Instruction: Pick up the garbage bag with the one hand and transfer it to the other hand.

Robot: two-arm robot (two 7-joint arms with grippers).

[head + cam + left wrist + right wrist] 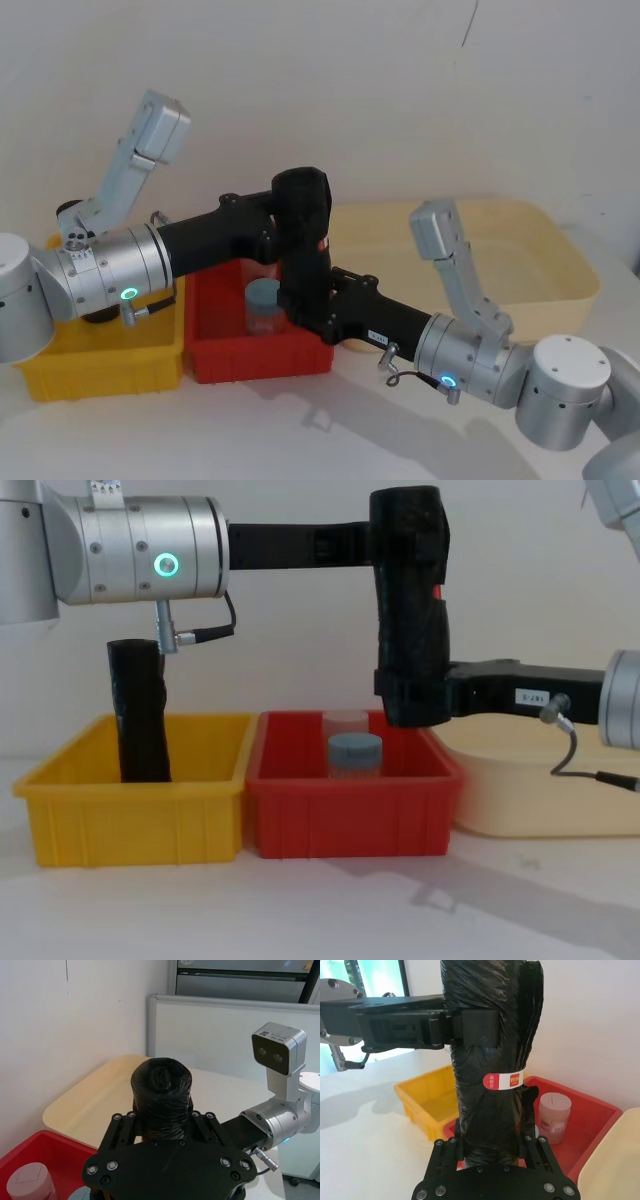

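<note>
Black rolls: two. One garbage bag (303,240) is upright over the red bin (350,815), pinched high by the left gripper (285,215) from 9 o'clock and low by the right gripper (310,310) from 4 o'clock. Second, thinner roll (140,715) stands in the yellow bin (130,810). Red bin holds two jars (355,755). One cream tray (560,280) at its 3 o'clock.

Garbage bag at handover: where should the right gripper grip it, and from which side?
Lower end, below the red band, coming level from the robot's right. The garbage bag stands upright and the left gripper clamps its upper part, not the bottom. The right gripper grips there.
</note>
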